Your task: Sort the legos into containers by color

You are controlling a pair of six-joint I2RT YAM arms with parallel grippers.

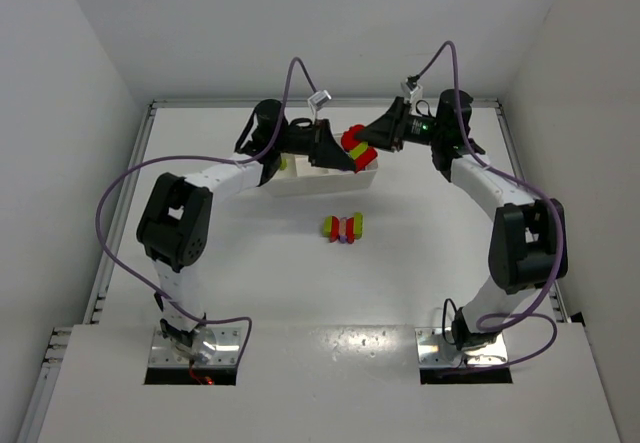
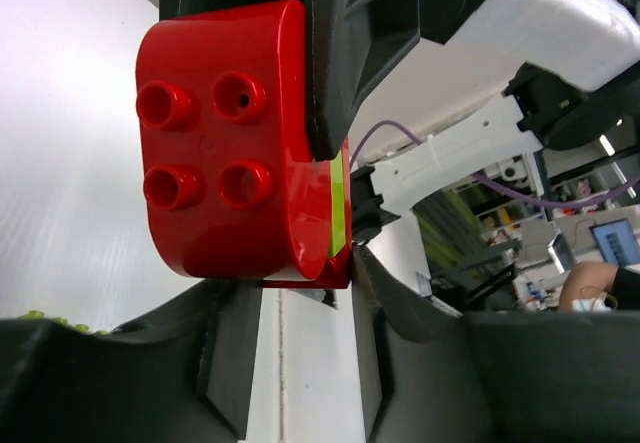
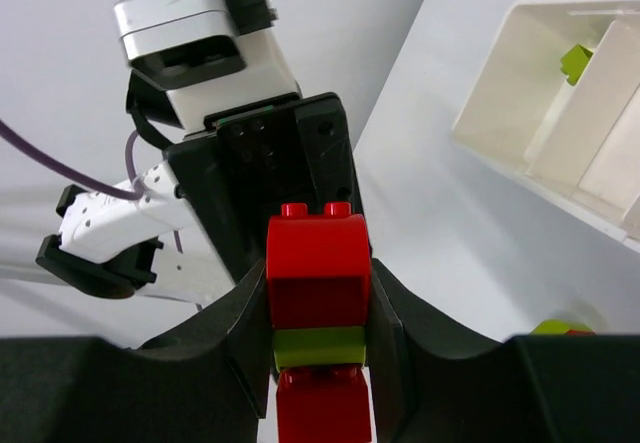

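My right gripper [image 1: 368,143] [image 3: 320,308] is shut on a stack of legos [image 1: 355,144] [image 3: 318,293], red, yellow-green, red, held in the air over the right end of the white tray [image 1: 300,183] [image 3: 520,163]. My left gripper [image 1: 338,156] [image 2: 305,293] faces it with jaws apart, its tips at the edge of the stack's big red brick [image 2: 220,153]. One yellow-green lego [image 1: 283,162] [image 3: 575,60] lies in the tray's left compartment. A second stuck cluster of red, yellow-green and purple legos [image 1: 343,227] lies on the table in front of the tray.
White walls close in the table on the left, back and right. Purple cables loop from both arms. The two arm bases [image 1: 195,348] [image 1: 462,351] sit at the near edge.
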